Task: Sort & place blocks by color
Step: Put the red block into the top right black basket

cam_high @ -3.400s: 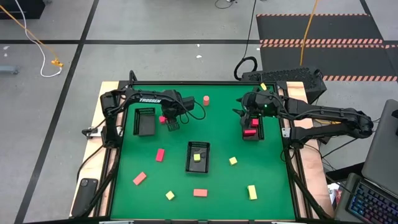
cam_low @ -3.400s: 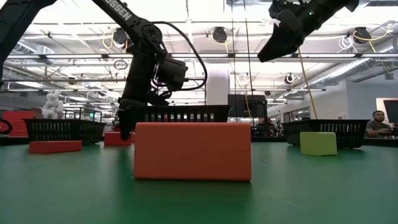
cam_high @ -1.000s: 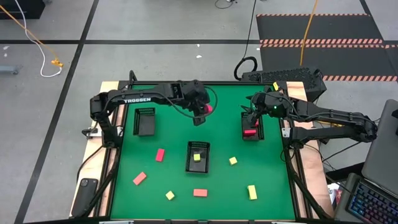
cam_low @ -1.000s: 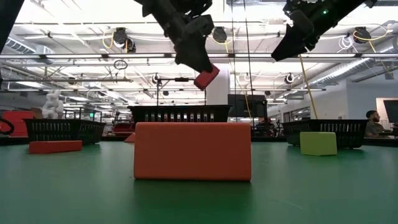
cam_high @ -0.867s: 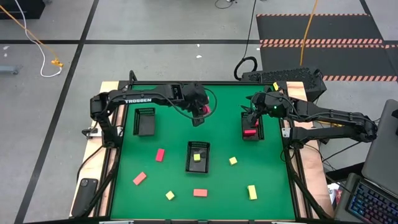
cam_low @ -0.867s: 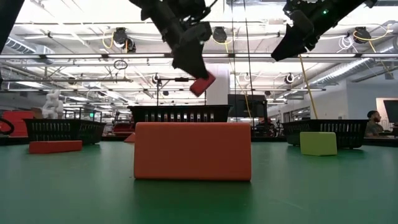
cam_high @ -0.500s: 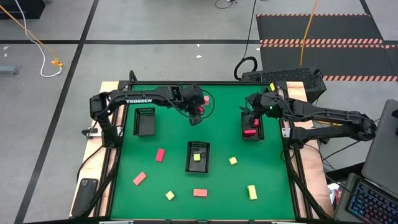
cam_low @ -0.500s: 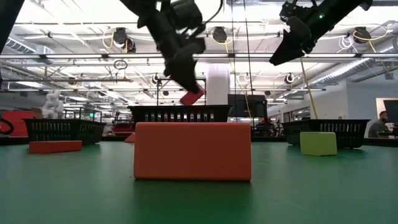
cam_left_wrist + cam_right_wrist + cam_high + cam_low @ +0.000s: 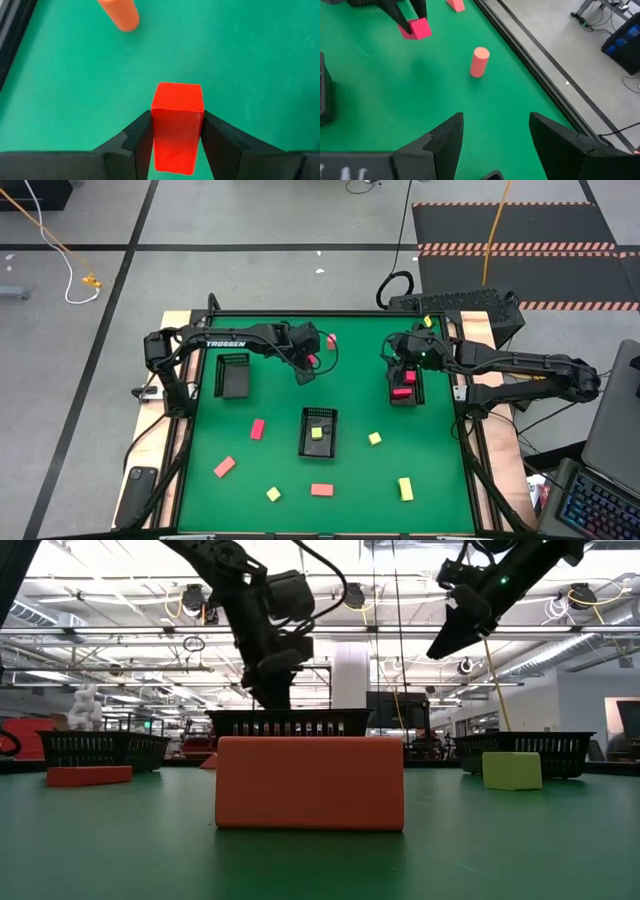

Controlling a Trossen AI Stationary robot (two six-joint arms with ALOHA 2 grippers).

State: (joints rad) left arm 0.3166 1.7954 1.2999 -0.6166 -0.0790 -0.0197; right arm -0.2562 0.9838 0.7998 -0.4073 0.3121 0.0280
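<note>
My left gripper (image 9: 311,364) is shut on a pink-red block (image 9: 177,125) above the green mat, in the far middle of the table. The right wrist view also shows that block (image 9: 418,28). In the low view the middle tray (image 9: 290,723) hides it. A salmon cylinder (image 9: 331,340) stands on its end on the mat just beyond it. My right gripper (image 9: 400,364) is open and empty above the right black tray (image 9: 404,380), which holds a red block (image 9: 401,392). My left gripper pinches the block's two opposite sides (image 9: 156,120) between its two fingers (image 9: 137,135). The fingers come from above, pointing down. The block's free end (image 9: 177,92) sticks out past the fingertips. It does not touch the mat.
An empty-looking black tray (image 9: 233,374) sits at the left. The middle tray (image 9: 318,442) holds a yellow block (image 9: 317,433). Loose on the mat are a red block (image 9: 257,428), salmon blocks (image 9: 224,467) (image 9: 321,490) and yellow blocks (image 9: 273,494) (image 9: 374,438) (image 9: 405,488).
My left gripper has gone up and toward the far middle of the table with the pink-red block still between its fingers, from low over the mat to higher above it. My right gripper has sunk slightly, still open.
</note>
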